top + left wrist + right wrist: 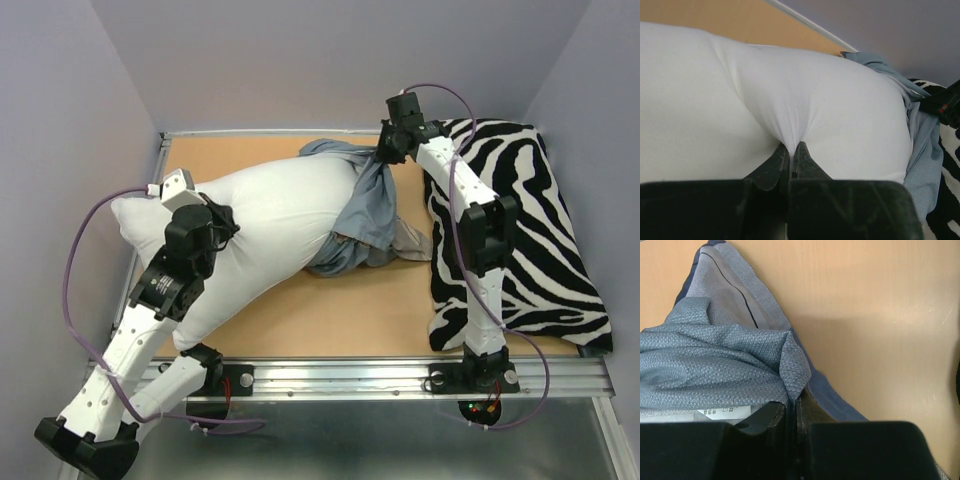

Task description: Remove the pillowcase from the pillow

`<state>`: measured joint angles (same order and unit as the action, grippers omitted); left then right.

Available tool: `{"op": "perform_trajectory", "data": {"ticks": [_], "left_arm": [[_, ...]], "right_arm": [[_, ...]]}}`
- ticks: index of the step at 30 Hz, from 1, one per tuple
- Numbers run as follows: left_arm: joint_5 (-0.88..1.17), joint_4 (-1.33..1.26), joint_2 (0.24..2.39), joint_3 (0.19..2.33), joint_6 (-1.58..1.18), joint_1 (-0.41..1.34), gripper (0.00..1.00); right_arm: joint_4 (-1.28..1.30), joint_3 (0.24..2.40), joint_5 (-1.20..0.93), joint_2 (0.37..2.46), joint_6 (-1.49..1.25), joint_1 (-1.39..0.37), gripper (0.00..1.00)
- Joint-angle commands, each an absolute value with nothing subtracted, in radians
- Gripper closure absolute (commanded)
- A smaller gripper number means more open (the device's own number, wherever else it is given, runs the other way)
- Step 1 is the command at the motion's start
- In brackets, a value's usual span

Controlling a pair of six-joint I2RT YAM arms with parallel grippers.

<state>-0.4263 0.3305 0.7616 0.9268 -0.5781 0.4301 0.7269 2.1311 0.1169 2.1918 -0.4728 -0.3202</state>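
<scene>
The white pillow [270, 225] lies across the left and middle of the table, mostly bare. The slate blue-grey pillowcase [365, 215] is bunched round its right end. My left gripper [222, 222] is shut on a pinch of the pillow's white cloth [790, 135], which puckers into the jaws. My right gripper [385, 152] is at the back, shut on a fold of the pillowcase [792, 365]; a white care label [722, 412] shows beside the fingers. The plaid face is hidden.
A black-and-white zebra-striped cushion [520, 240] lies along the right side, under the right arm. The table is tan wood [330, 315] with a raised rim at the back and a metal rail at the front. Purple cables loop from both arms.
</scene>
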Motion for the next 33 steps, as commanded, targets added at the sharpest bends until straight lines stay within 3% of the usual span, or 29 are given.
{"op": "perform_trajectory", "data": {"ticks": [1, 33], "left_arm": [[-0.719, 0.339, 0.634, 1.103, -0.511, 0.377, 1.0], [-0.563, 0.494, 0.477, 1.552, -0.454, 0.377, 1.0]], "right_arm": [[0.652, 2.126, 0.403, 2.171, -0.448, -0.083, 0.88], [0.663, 2.143, 0.276, 2.344, -0.526, -0.026, 0.93]]}}
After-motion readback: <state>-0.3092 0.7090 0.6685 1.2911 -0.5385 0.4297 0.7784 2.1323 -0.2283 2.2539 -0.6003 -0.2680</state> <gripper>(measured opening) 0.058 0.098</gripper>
